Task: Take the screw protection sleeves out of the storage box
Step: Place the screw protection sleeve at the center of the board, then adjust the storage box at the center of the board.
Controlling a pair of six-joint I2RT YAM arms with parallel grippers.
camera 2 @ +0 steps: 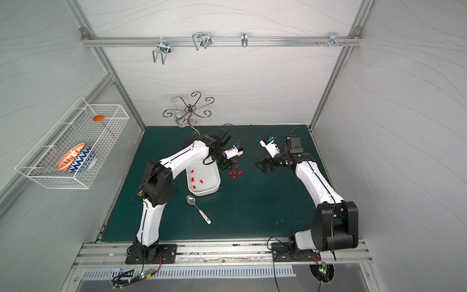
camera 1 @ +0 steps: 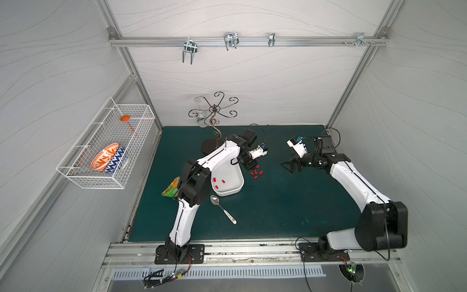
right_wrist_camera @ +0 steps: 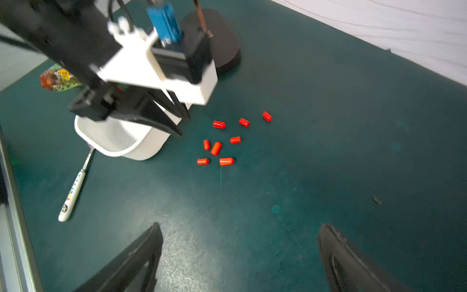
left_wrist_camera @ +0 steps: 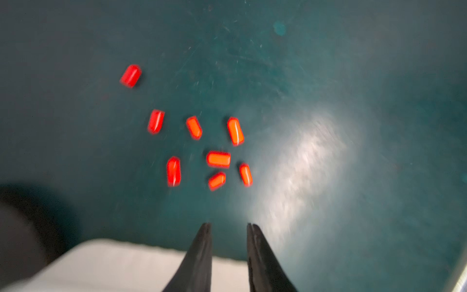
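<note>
Counted eight screw protection sleeves (left_wrist_camera: 218, 159) loose on the green bench (camera 1: 278, 202), just beside the storage box (camera 1: 235, 191). At least three more down inside the box, plus a fourth sleeve (camera 2: 192, 171) showing in a top view.

Hanging over the box's edge, tips toward the loose pile: left claw (left_wrist_camera: 228, 225), slightly apart, nothing between. In motion, well off to the side: right claw (right_wrist_camera: 240, 225), spread wide, empty.

Judged mid-task, so next go back in for the ones inside.
- Swing back over the box and widen a bit before descending.
- Take a sleeve clear of the wall first, tips across its short axis.
- Go down to the box floor and close gently; tiny and smooth, likely to squirt out.
- Lift straight up, clear the rim, release beside the pile, not onto it.
- Avoid nudging the light box, with the spoon (camera 1: 215, 200) just beside its near corner.
</note>
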